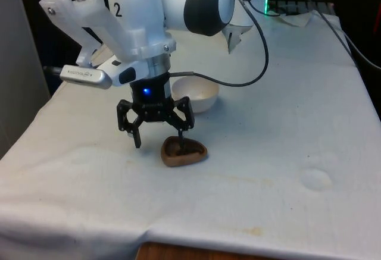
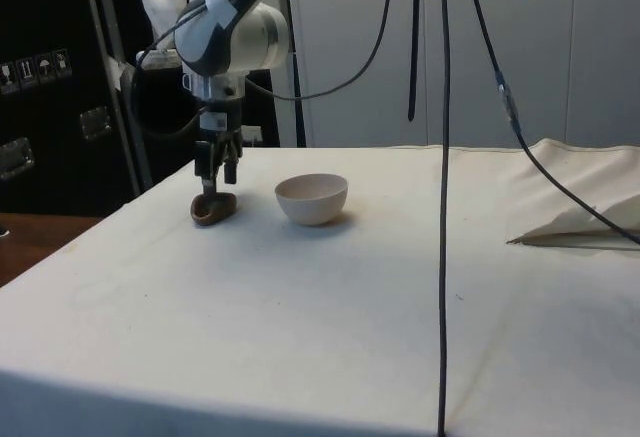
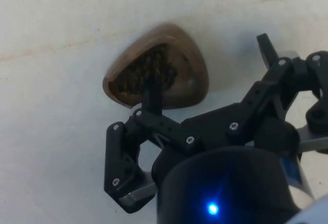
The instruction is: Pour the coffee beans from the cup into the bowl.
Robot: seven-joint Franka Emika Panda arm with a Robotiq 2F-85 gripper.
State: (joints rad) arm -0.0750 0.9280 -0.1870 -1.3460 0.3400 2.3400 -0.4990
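— What's closest to you?

— The brown cup (image 1: 184, 152), low on the white cloth (image 1: 268, 194). I can see dark beans (image 3: 146, 73) inside it.

— And the gripper (image 1: 160, 136)?

— My gripper sits right over the cup, jaws wide open. One finger (image 3: 152, 92) dips into the cup (right among the beans); the other hangs outside it.

— The bowl (image 1: 195, 94)?

— White, upright, just behind the cup.

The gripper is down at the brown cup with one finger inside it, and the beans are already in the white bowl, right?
Not quite. The gripper is at the brown cup with one finger inside it, but the coffee beans are in the cup, as the wrist view shows. In the side view the white bowl stands apart beside it.
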